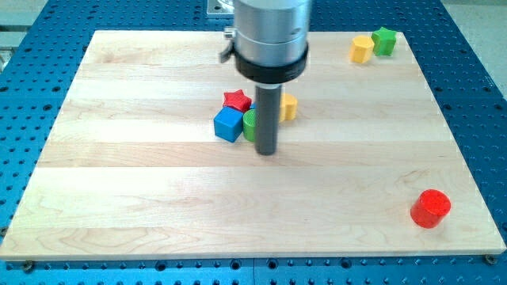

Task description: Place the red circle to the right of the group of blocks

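Observation:
The red circle (431, 208) lies near the board's bottom right corner, far from the other blocks. A group sits at the board's upper middle: a red star (236, 100), a blue cube (228, 124), a green block (249, 124) and a yellow block (289, 107), the last two partly hidden by the rod. My tip (267, 152) rests on the board just below and right of the green block, far to the upper left of the red circle.
A yellow block (362, 49) and a green star (384, 40) sit together at the board's top right. The wooden board (158, 206) lies on a blue perforated table. The arm's grey body (271, 36) hangs over the top middle.

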You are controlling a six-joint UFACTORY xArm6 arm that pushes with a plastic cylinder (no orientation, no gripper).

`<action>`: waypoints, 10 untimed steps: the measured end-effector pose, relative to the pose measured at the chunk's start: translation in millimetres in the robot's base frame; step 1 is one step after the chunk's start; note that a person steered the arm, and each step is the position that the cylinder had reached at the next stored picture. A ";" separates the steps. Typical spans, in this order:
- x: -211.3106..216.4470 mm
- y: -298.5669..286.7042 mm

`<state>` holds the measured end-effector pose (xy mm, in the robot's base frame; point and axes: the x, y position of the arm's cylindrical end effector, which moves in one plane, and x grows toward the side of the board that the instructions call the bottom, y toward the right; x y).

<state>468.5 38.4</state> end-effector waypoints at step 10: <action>-3.2 114.5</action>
<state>465.3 152.9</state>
